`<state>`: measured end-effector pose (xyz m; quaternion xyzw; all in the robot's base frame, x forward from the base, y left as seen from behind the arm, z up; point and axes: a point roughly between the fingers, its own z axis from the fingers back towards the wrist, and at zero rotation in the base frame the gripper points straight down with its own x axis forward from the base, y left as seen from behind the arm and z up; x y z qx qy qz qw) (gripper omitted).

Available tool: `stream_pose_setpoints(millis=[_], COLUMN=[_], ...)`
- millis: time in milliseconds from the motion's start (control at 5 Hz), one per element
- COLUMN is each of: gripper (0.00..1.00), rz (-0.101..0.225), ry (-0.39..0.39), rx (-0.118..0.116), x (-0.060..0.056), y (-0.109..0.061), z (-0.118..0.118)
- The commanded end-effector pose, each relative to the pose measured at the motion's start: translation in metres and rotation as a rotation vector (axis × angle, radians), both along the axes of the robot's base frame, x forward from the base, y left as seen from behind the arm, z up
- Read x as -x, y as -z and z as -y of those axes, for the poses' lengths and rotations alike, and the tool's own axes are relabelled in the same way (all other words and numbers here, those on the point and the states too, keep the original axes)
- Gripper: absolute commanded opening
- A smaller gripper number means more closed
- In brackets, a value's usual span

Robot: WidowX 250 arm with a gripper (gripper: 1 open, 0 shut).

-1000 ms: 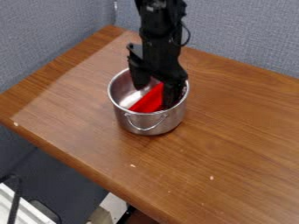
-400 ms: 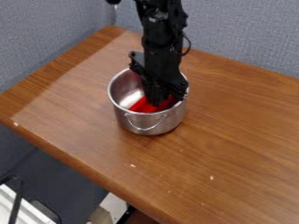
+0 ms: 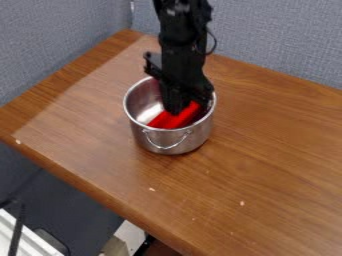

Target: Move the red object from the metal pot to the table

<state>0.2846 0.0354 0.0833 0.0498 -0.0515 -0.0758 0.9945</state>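
Down in the metal pot, the gripper is above the bright red object.

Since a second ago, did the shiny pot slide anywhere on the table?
No. The metal pot sits on the same spot of the table, just as far from the table's front edge as before.

red object tilted inside shiny metal pot, on table
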Motion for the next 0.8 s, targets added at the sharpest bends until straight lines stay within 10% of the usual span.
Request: stream_pose_setpoints(millis=[0,400,600], gripper=[0.00,0.00,1.00], rz=[0.101,0.129,0.106], ry=[-0.016,-0.028,-0.037], rx=[-0.008,0.011,0.023], x=[-0.004,-0.006,-0.007], y=[-0.040,-0.066,-0.063], z=[-0.006,0.000,0.001])
